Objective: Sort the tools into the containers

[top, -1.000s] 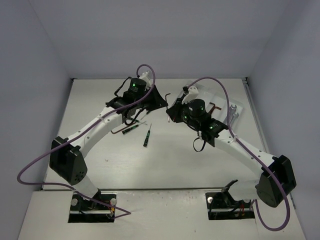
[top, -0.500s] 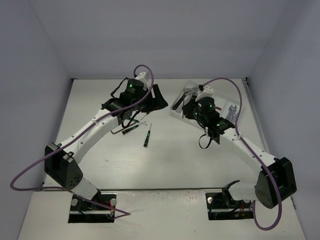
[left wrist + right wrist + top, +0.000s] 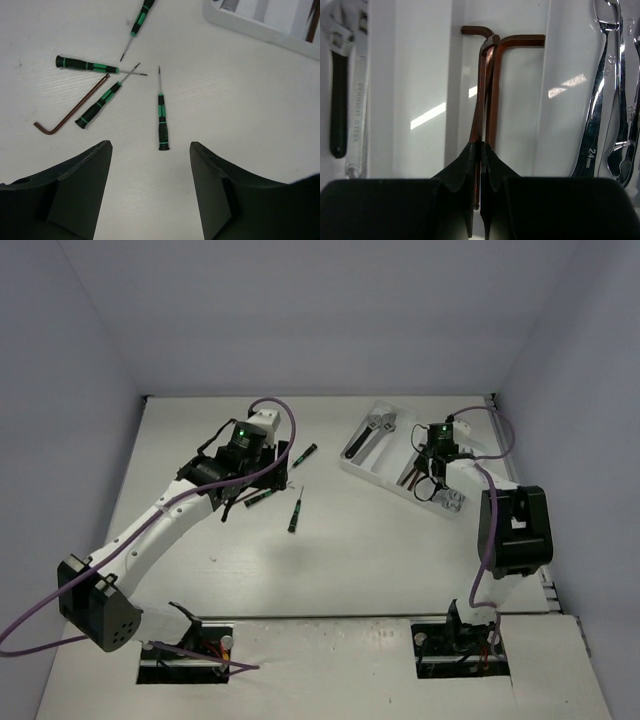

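Over tray (image 3: pixel 420 75), right pincer (image 3: pixel 480 150) tight on hex key (image 3: pixel 478 120), wrenches (image 3: pixel 598 100) beside; left pincer (image 3: pixel 149 150) spread.

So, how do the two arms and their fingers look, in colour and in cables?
The left arm and the right arm both have white links and black joint housings. A purple cable loops along each. A green light glows near each wrist. The fingers are dark, matte and wedge-shaped.

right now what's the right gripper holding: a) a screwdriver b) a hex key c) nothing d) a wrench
b: the right gripper is shut on a hex key over the tray, beside a second hex key in the same compartment.
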Controlling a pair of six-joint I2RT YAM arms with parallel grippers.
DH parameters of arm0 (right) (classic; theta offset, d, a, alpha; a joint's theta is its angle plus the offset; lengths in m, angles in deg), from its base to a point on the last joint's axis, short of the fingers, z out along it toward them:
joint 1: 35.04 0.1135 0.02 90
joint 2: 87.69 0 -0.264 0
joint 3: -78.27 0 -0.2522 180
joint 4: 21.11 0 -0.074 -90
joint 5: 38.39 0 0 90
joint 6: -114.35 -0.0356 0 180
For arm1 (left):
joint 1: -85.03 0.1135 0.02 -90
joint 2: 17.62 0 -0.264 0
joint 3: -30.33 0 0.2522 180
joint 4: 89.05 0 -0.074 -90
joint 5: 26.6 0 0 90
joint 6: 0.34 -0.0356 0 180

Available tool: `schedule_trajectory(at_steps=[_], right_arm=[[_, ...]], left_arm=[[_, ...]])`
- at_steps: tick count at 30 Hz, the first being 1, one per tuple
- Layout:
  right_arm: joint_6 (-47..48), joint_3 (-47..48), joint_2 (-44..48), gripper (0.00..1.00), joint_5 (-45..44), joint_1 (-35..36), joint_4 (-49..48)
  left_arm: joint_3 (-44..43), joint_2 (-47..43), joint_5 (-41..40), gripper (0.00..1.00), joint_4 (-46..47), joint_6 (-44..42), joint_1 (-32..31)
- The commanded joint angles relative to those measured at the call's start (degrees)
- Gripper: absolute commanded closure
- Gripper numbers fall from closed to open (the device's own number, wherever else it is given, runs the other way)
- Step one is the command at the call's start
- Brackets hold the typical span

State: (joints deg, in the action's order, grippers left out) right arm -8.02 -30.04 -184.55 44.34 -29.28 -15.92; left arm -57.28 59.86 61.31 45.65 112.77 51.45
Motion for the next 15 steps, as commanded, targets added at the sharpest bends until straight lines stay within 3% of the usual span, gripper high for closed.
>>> schedule_trajectory(at_steps=[1,5,8,15], right_arm=[[-0.9,5.3,-5.1,0.97,-0.9,-1.4,-1.7],[1.1,7.0,-7.1,0.77,-0.9,-1.5,-1.6],[2.1,6.8,-5.4,0.70,-1.3,-1.5,-0.9],[6.5,4.7,5.4,0.65,2.6,-0.9,0.8]], left_arm=[[1.5,-2.5,-1.6,0.40,-0.7,-4.8,2.6],[1.2,0.5,1.7,0.40,-2.0,-7.5,9.1],[-0.2,3.2,1.9,0.40,-2.0,-8.9,12.0],[-5.7,13.1,-1.9,0.41,-4.8,-12.0,13.4]])
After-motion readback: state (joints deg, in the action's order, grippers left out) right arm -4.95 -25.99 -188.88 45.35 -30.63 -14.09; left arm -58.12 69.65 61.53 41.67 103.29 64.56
